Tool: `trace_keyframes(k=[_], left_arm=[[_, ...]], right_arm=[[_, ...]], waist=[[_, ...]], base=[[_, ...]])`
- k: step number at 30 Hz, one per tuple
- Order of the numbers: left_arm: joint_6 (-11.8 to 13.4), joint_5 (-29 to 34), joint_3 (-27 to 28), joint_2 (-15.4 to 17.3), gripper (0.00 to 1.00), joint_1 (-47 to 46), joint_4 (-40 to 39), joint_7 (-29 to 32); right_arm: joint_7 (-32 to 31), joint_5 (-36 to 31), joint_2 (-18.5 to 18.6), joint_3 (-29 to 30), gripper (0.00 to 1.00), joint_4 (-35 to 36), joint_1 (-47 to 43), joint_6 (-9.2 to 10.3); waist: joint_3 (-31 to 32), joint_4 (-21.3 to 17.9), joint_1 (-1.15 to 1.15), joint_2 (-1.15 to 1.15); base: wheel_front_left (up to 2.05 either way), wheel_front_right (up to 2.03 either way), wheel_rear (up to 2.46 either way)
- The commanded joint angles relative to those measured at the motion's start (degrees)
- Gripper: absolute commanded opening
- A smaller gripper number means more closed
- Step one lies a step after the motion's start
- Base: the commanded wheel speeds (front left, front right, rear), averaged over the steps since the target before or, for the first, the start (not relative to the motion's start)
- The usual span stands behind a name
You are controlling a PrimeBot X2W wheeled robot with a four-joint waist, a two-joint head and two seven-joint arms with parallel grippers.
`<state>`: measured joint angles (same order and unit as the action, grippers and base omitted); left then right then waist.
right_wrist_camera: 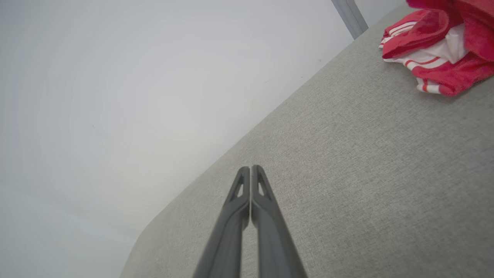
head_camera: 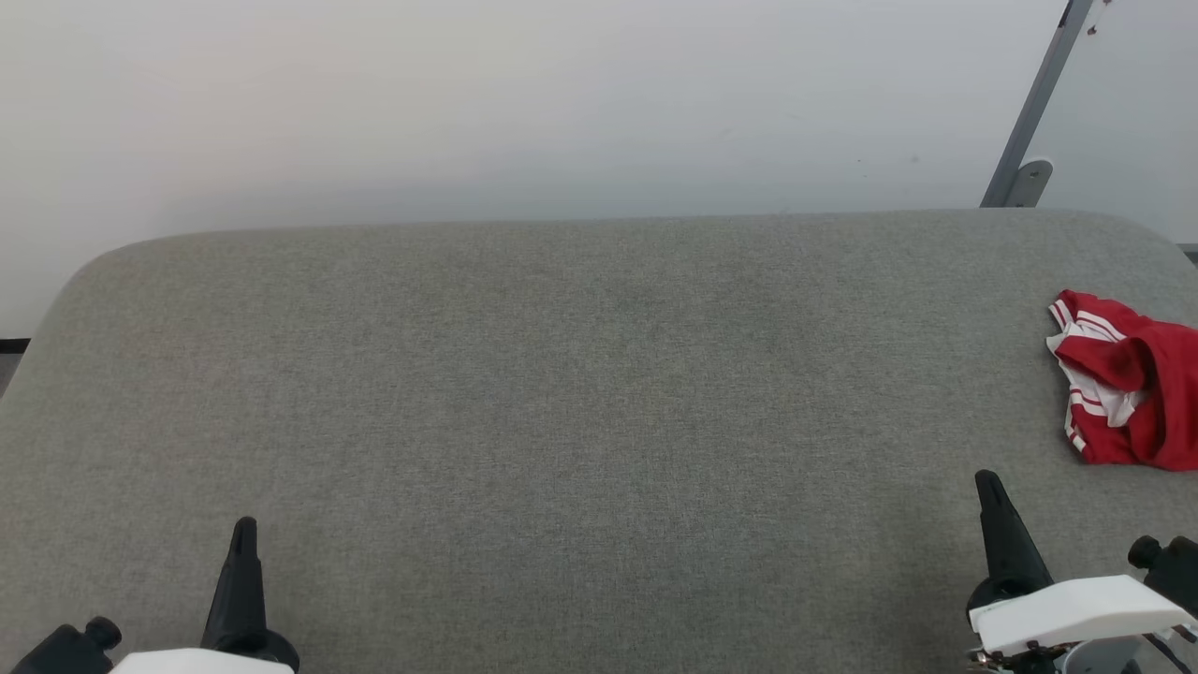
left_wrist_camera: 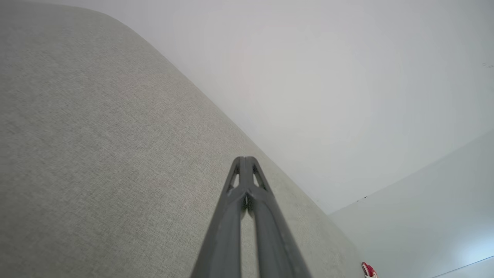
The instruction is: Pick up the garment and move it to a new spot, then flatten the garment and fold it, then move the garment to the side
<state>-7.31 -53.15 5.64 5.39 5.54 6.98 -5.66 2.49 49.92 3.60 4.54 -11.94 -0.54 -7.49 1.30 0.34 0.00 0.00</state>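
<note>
Across nearly the whole head view, a grey woven table, flat, far corners rounded, the weave fine and even in colour. Behind it, a plain pale wall. On the table's right part, close to the right side and cut off by the picture's border, the garment: a crumpled heap, not spread, mostly deep red, with white fabric folded inside and red-and-white striped bands on the side facing the table's middle. Closer in the right wrist view, at the top right corner: soft thin folds, red lobes over a white patch, thin red stripes on white, resting directly on the table. In the left wrist view, just a tiny red-and-white spot at the bottom right, far along the table. Beyond the far right corner, a slanted grey metal post with a small rounded plate at its foot. At the lower right of the head view, the right gripper, dark fingers pressed together and pinching nothing, nearer than the garment and to its left, apart from it. At the lower left, the left gripper, likewise clenched on nothing, well apart from the garment. Neither gripper touches the table.
</note>
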Motion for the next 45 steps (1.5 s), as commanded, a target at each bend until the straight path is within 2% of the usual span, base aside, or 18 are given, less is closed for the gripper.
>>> trace_keyframes(k=[1, 22, 45], left_arm=[[-0.10, -1.29, -0.01, 0.21, 0.00, -1.69, -0.41, 0.32], [-0.16, -14.03, 0.01, -0.47, 0.00, -5.17, 2.01, 4.02], [-0.21, -24.77, 0.15, -1.07, 0.00, -8.17, 4.10, 7.27]], right_arm=[[-0.36, 1.47, -0.05, 0.26, 0.00, 0.35, 1.38, 0.00], [-3.21, 14.83, -0.30, 0.84, 0.00, -0.38, 3.26, 0.00], [-5.77, 26.30, -0.49, 1.37, 0.00, -1.08, 4.94, 0.00]], waist=[[-0.01, 0.00, 0.00, 0.00], [-0.38, -0.09, 0.00, 0.00], [-0.77, -0.18, 0.00, 0.00]], base=[[0.00, 0.00, 0.00], [0.00, 0.00, 0.00], [0.00, 0.00, 0.00]])
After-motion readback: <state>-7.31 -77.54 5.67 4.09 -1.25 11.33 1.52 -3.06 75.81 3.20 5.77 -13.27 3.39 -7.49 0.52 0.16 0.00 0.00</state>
